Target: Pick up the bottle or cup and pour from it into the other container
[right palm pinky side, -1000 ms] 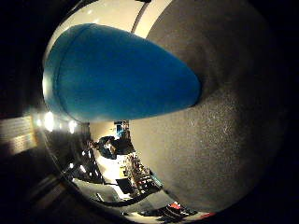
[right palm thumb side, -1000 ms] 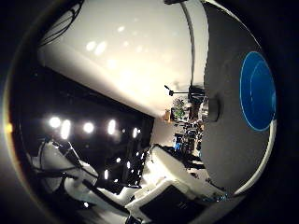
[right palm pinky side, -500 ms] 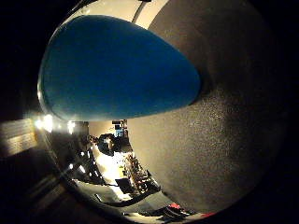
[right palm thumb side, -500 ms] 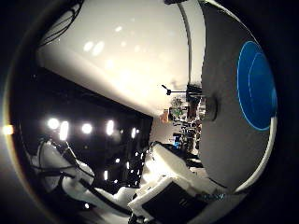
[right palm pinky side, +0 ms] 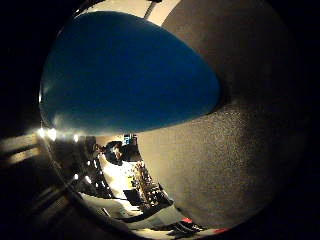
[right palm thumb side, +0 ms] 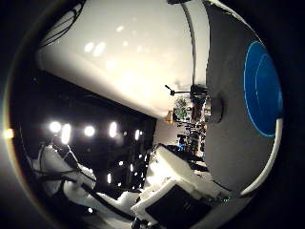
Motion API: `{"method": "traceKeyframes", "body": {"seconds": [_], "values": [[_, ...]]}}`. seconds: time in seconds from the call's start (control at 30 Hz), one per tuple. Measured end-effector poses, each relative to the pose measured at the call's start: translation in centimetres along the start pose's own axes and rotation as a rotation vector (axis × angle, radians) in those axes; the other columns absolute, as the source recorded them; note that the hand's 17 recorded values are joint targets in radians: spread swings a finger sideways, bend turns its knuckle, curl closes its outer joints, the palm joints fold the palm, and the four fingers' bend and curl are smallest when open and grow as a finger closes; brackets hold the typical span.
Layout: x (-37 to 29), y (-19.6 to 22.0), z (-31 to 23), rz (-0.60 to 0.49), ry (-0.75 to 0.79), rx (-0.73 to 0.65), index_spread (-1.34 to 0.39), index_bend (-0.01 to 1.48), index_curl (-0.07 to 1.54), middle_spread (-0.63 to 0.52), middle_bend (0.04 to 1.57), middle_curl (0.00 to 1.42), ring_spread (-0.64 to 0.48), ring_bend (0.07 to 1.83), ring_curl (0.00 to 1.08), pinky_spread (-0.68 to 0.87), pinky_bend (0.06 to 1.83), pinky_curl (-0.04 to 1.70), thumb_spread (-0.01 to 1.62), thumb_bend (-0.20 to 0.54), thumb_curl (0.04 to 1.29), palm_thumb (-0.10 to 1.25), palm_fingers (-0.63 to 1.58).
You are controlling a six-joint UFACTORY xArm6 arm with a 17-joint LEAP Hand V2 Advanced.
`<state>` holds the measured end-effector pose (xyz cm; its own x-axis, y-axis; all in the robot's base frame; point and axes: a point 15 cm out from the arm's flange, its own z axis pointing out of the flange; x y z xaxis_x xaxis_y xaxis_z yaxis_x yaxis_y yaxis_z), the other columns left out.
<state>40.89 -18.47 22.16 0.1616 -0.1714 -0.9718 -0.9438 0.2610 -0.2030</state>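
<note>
Blue cup: fills upper left of little-finger view, close to palm, standing on grey tabletop. Blue bowl: right of thumb view, same tabletop. Hand: state cannot be told.

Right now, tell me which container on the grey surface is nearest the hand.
The blue container: it fills much of the little-finger-side view, while the small grey cup sits far off.
</note>
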Motion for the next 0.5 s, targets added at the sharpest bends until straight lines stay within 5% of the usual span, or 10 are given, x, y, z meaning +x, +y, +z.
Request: {"method": "traceKeyframes", "body": {"seconds": [0.27, 0.43, 0.5], "values": [[0.2, 0.0, 1.2, 0.007, -0.009, -0.025, -0.32, 0.09, 0.17, 0.01, 0.52, 0.38, -0.01, 0.93, 0.32, 0.25, 0.79, 0.28, 1.03, -0.024, 0.32, 0.64, 0.41], [0.1, 0.0, 1.3, 0.009, -0.013, -0.029, -0.28, 0.01, 0.02, -0.1, 1.0, 0.55, -0.16, 1.39, 0.47, -0.28, 1.24, 0.4, 1.04, -0.022, 0.33, 0.65, 0.78], [0.0, 0.0, 1.3, 0.009, -0.014, -0.029, -0.28, 0.03, -0.01, -0.12, 1.14, 0.6, -0.16, 1.46, 0.5, -0.34, 1.33, 0.45, 1.04, -0.021, 0.33, 0.66, 0.79]]}}
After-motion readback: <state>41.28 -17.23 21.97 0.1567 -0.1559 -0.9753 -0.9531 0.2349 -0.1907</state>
